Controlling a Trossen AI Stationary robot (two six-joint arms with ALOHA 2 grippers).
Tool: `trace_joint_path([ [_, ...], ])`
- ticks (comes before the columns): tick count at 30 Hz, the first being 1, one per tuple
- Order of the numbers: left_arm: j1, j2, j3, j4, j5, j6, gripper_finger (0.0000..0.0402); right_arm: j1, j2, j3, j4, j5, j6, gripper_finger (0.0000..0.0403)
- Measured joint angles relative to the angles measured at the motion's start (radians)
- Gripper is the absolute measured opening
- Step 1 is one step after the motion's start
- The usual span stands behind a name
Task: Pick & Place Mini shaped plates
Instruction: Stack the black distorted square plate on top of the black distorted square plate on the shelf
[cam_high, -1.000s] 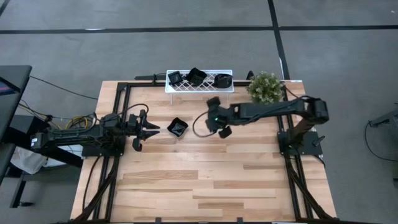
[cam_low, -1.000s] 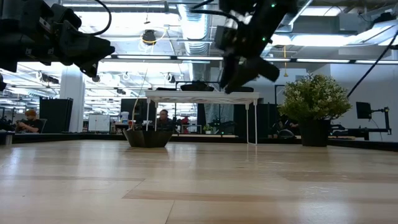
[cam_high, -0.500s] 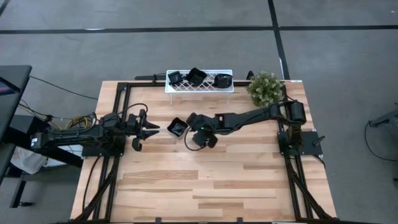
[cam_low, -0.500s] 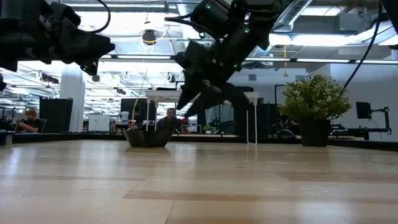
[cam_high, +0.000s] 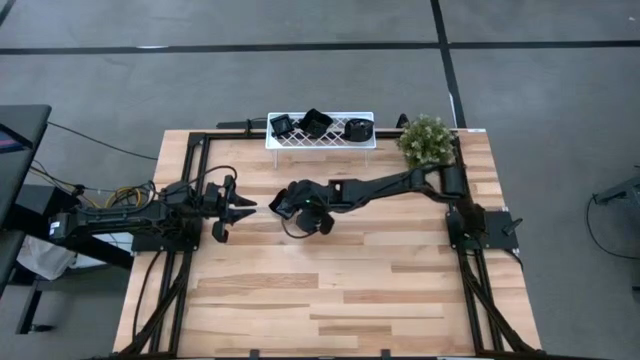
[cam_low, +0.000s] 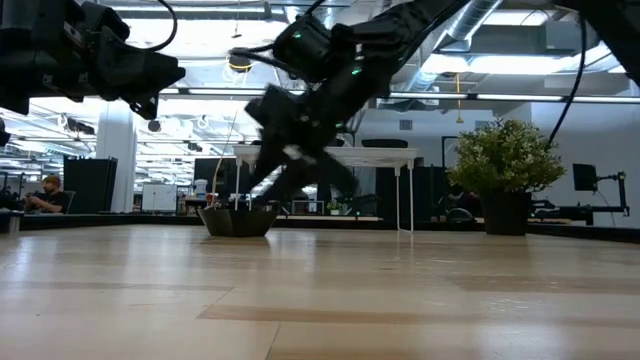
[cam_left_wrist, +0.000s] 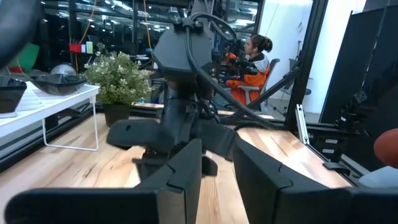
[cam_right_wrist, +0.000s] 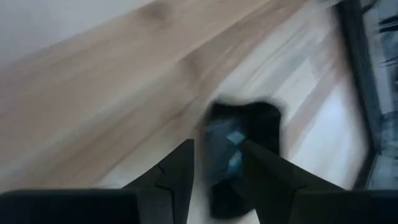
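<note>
Overhead and level views of the pick stage. Your right claw (cam_high: 286, 207) reaches across the counter (cam_high: 340, 290) and hangs directly over the lone mini plate (cam_low: 237, 221), a dark angular dish that rests on the wood left of centre and is largely covered by the claw from above. In the right wrist view the two fingers (cam_right_wrist: 176, 171) stand apart with the dish showing between and beyond them, so the claw is open and holds nothing. Three more mini plates (cam_high: 314, 124) sit on the white lattice rack (cam_high: 320, 139) at the far edge, next to a potted plant (cam_high: 425, 138). Your left claw (cam_high: 243, 210) waits near the left side, aimed toward the dish; its fingers (cam_left_wrist: 185, 171) show a narrow gap and carry nothing.

Judged step: approach to grasp, with the plate not yet taken. The next move calls for you to lower the right claw until one finger sits inside the rim and one outside, then close. Watch that the shallow dish does not slide on the smooth wood.
</note>
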Motion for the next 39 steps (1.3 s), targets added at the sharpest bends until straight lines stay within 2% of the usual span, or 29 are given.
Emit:
trace_joint_path([
  [7, 0.0, 0.003, 0.0, 0.015, 0.0, 0.0, 0.0095, -0.014, 0.061, 0.064, -0.017, -0.005, 0.002, 0.0129],
  [19, 0.0, 0.006, 0.0, 0.035, 0.0, 0.0, 0.0095, -0.033, 0.071, 0.079, -0.07, -0.028, 0.032, 0.0128],
  [39, 0.0, 0.006, 0.0, 0.037, 0.0, 0.0, 0.0095, -0.053, 0.1, 0.079, -0.085, -0.024, 0.037, 0.0054],
])
